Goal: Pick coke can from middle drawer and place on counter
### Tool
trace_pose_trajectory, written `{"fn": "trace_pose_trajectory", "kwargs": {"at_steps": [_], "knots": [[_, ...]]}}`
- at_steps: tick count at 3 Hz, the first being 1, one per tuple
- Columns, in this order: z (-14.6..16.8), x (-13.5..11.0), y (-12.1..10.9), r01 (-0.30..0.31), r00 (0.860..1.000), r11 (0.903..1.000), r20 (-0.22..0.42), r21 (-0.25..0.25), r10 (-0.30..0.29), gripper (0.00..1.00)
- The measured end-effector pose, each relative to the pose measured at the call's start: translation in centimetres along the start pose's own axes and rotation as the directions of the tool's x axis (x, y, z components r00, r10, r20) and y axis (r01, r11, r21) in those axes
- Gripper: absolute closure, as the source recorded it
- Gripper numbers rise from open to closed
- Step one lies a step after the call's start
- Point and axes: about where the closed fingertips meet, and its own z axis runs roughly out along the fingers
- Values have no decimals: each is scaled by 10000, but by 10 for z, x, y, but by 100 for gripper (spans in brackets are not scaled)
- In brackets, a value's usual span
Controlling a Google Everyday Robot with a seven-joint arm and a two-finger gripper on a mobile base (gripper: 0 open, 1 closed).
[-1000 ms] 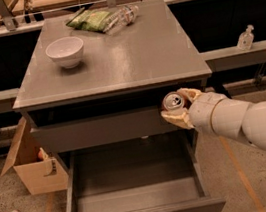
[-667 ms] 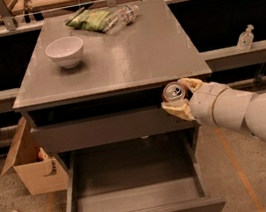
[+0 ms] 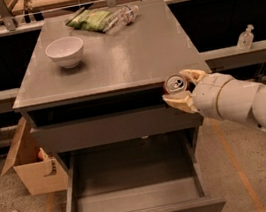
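Observation:
The coke can (image 3: 175,84), red with a silver top, is held in my gripper (image 3: 180,90) at the cabinet's right front corner, level with the counter's edge. My gripper's tan fingers (image 3: 191,75) are shut on the can, one behind it and one below. The white arm reaches in from the right. The middle drawer (image 3: 138,196) is pulled open below and its grey floor is bare. The counter (image 3: 130,58) is the glossy grey top of the cabinet, just behind the can.
A white bowl (image 3: 65,52) stands on the counter's left. A green chip bag (image 3: 89,20) and a clear water bottle (image 3: 121,18) lie at its back. A cardboard box (image 3: 34,165) stands left of the cabinet. A sanitizer bottle (image 3: 246,37) stands on the right shelf.
My gripper has lifted the coke can from beside the upper drawer front up to the height of the counter's edge.

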Motion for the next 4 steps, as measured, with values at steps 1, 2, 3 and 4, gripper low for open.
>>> {"fn": "trace_pose_trajectory", "kwargs": {"at_steps": [1, 2, 3, 4], "knots": [[-10, -24, -15, 341, 9990, 9993, 284, 164, -346, 100], [-12, -42, -30, 560, 9968, 9981, 557, 242, -572, 100], [-2, -55, -48, 517, 9966, 9987, 646, -35, -514, 100], [21, -64, -61, 442, 9976, 9975, 560, -546, -412, 100]]}}
